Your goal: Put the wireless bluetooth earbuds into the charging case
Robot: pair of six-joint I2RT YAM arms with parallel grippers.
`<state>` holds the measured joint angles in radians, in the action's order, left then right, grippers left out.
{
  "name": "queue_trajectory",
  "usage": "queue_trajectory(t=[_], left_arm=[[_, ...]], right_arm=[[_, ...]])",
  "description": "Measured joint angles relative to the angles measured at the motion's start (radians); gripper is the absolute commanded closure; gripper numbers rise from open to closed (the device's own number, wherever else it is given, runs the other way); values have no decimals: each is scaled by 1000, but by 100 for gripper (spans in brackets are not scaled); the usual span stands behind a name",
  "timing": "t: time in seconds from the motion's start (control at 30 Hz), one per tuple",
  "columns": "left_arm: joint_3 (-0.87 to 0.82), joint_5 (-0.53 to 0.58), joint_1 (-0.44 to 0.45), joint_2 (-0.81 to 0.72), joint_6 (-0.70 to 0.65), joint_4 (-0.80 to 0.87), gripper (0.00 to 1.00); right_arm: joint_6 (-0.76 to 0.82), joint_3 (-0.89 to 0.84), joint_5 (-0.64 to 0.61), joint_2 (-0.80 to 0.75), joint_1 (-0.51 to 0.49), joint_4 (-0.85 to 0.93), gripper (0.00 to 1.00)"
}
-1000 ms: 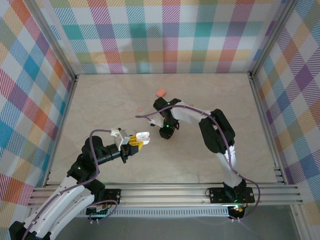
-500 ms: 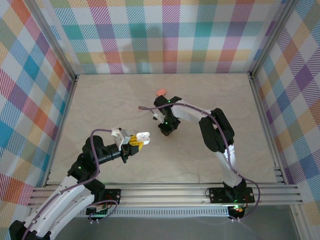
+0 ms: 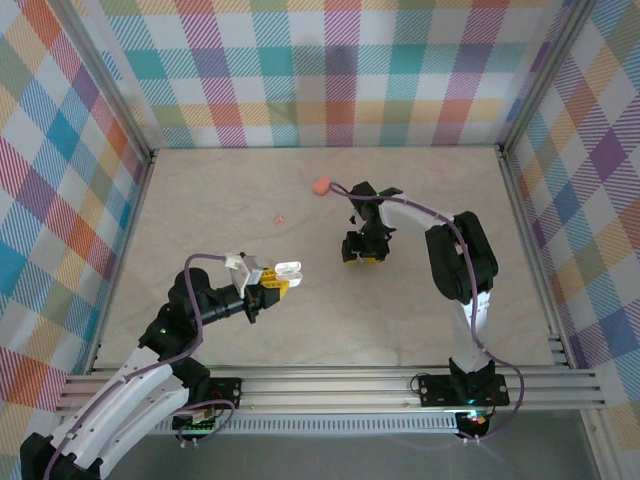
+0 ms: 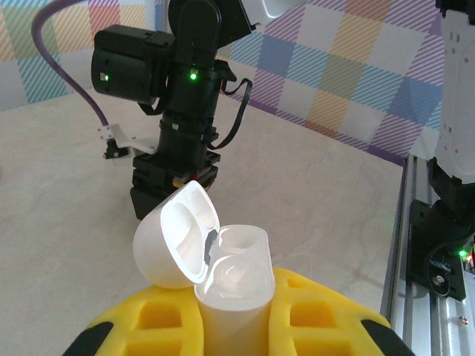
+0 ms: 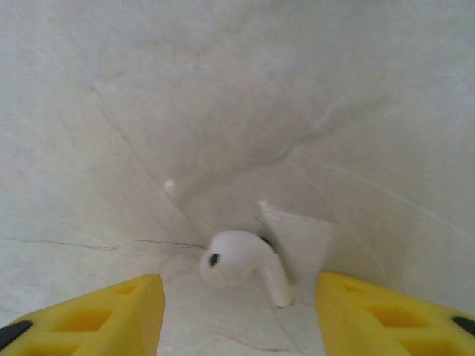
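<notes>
My left gripper [image 3: 268,288] is shut on a white charging case [image 3: 288,270], held up off the table. In the left wrist view the case [image 4: 231,276] stands upright between the yellow pads [image 4: 319,315] with its lid [image 4: 178,236] hinged open to the left, and one pocket looks filled with something white. A white earbud [image 5: 239,259] lies on the table in the right wrist view. My right gripper [image 5: 237,300] is open over it, one yellow finger [image 5: 96,308] on each side and neither touching. A tiny salmon-pink earbud [image 3: 281,218] lies alone further left.
A salmon-pink pebble-like case [image 3: 321,186] rests on the table behind the right gripper [image 3: 363,252]. The pale marble tabletop [image 3: 200,200] is boxed in by checked walls and aluminium rails [image 3: 530,250]. The right arm's wrist [image 4: 182,111] stands close in front of the held case.
The right arm swung its wrist to the right and away from the held case, and its jaws opened. The left arm and the case stayed put.
</notes>
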<state>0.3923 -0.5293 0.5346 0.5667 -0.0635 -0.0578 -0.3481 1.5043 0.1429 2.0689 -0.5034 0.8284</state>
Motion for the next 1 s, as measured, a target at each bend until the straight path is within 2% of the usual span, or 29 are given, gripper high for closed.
queue_trajectory(t=[0.17,0.33,0.53,0.77,1.0], left_arm=[[0,2,0,21,16,-6,100],[0,8,0,58,21,-39,100],[8,8,1,116,21,-49,100],[14,8,3,121,21,-50,100],[14,8,17,118,22,-48,100]], right_arm=[[12,11,83,-3,32,0,43],[187,35,132,-18,52,3,47],[389,39,129,-19,51,2,49],[485,22,126,-18,41,-33,50],[579,15,54,-11,-5,-39,51]])
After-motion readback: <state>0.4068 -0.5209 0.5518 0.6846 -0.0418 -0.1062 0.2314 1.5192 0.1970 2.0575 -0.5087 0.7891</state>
